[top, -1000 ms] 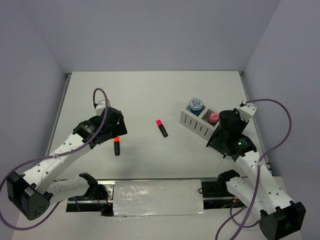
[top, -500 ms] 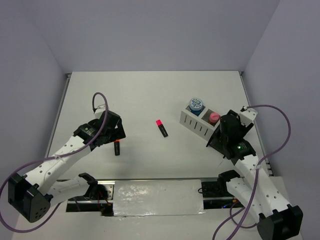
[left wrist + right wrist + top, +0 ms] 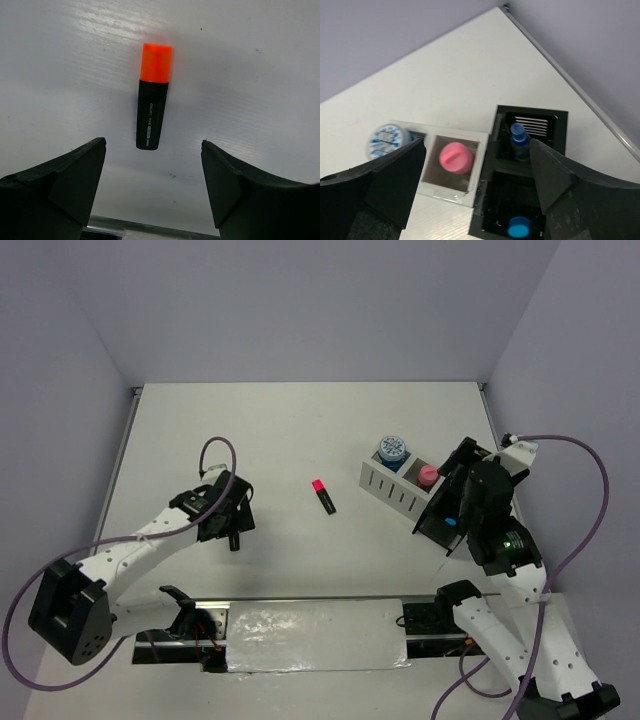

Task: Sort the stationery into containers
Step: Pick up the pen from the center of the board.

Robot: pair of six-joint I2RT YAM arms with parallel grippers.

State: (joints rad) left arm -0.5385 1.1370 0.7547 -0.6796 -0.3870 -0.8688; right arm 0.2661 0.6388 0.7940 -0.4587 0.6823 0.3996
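Left gripper [image 3: 152, 148], jaws wide, straddles the orange-capped highlighter [image 3: 153, 107] ready for a grasp; right gripper [image 3: 477, 146], jaws parted, hangs over the black box [image 3: 556, 118].

Pretty bright, even light from above, soft shadows. Streaky glare on the table [image 3: 95, 25] in the left wrist view. Left fingers [image 3: 55, 185] up close look dark and mushy, highlighter [image 3: 151, 107] stays sharp.

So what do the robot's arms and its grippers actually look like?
The left arm and right arm: white tubular links, black joints, black blocky bases. A purple cable loops along each. A small green light glows on the right one. The left gripper and right gripper are matte black, each with two thick wedge-shaped fingers.
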